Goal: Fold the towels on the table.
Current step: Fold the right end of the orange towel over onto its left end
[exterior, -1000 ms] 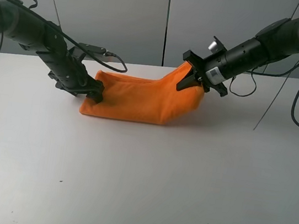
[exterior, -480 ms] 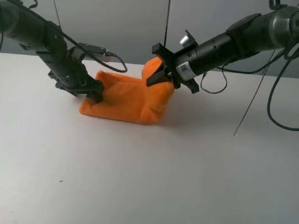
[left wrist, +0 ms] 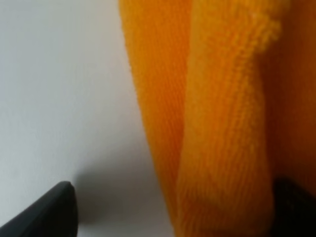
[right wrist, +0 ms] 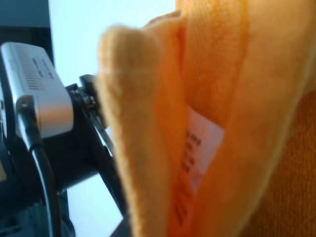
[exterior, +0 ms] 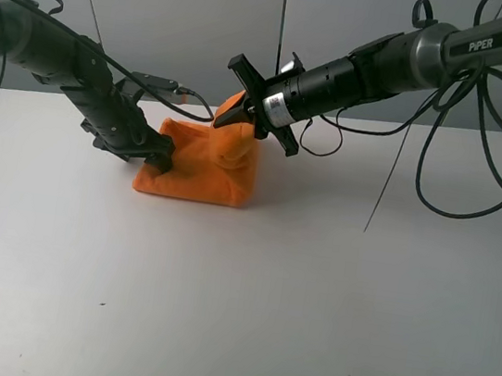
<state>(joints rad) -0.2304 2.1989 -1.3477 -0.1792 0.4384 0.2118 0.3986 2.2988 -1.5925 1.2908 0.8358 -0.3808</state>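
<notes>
Orange towel point(exterior: 199, 170) sits bunched on the white table point(exterior: 310, 299), toward its far side, strung between the two arms.

Right gripper point(exterior: 238, 121) – jaws clenched on one end of the cloth, raised off the table. The pinched edge bulges out past the jaws, and the rest hangs down and away from them toward the other arm. In the right wrist view the white label point(right wrist: 197, 148) shows in the fold just ahead of the jaws.

Left gripper point(exterior: 160, 155) – low at the opposite end, jaws released and wide. In the left wrist view a thick fold of the towel point(left wrist: 217, 123) lies between them, with bare table showing on one side of it. The cloth is straddled, not pinched.

The long axis runs from one pair of jaws to the other. The right arm alone has a hold, so the fold probably depends on it carrying the raised end over the flat part, onto the end at the left jaws.
</notes>
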